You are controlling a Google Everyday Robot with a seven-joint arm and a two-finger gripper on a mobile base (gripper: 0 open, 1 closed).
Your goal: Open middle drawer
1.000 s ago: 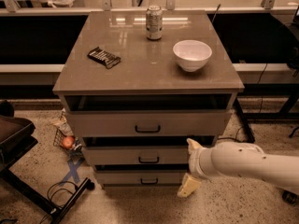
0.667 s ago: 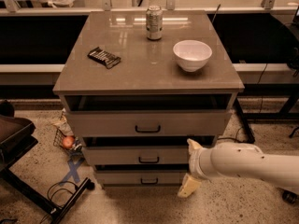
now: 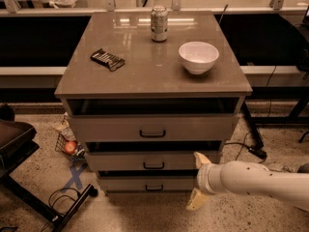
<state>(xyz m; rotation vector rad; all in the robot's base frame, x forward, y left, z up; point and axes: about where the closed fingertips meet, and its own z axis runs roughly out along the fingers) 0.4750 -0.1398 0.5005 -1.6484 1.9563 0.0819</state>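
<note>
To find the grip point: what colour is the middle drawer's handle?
The handle is dark, nearly black; camera view. The gripper hangs to its lower right.

Your arm (image 3: 256, 180) is a smooth white tube with small dark holes and a white wrist ring. Your claw (image 3: 193, 181), at the cabinet's (image 3: 106, 128) lower right corner, has two cream, wedge-shaped fingers (image 3: 202, 159), spread apart.
</note>
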